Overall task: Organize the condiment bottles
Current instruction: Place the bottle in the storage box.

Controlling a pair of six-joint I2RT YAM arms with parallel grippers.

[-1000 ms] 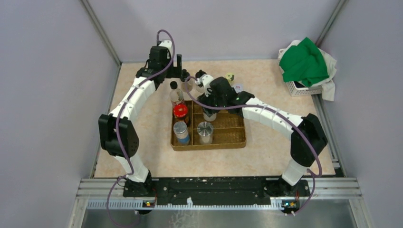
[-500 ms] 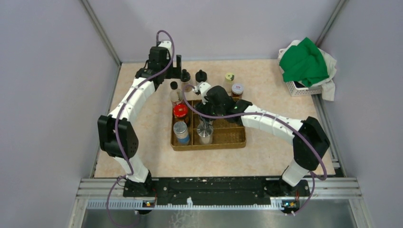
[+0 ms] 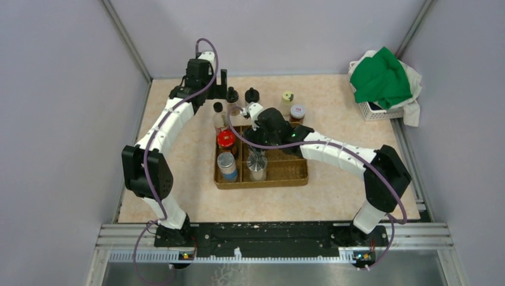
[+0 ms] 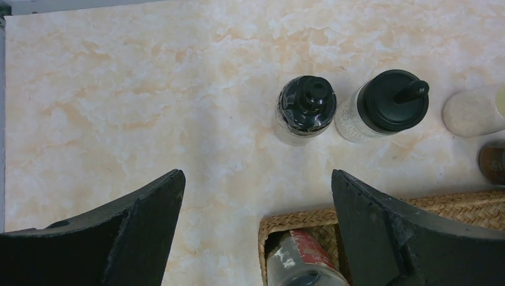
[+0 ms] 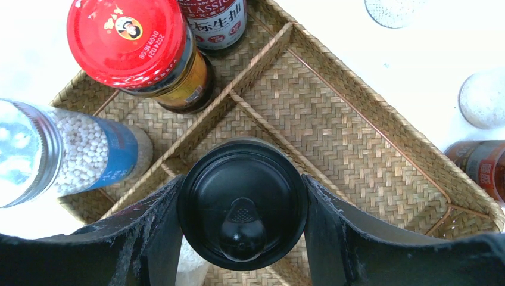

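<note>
Black-lidded jar (image 5: 241, 196), clamped by the right gripper (image 5: 241, 229) at lower centre, looks mid-placement over the tray (image 5: 357, 137), needing lowering, then release; left gripper (image 4: 256, 196) gapes.

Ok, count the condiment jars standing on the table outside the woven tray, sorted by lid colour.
black-lidded jars: 2
yellow-green-lidded jar: 1
white-lidded jar: 1
Total: 4

Red-lidded jar (image 5: 128, 42): glossy lid, glass body. Black-capped jar (image 5: 241, 202): smooth plastic cap, slight sheen. Tray (image 5: 369, 119): woven wicker, rough, matt. Tabletop (image 4: 119, 89): smooth, marbled.
</note>
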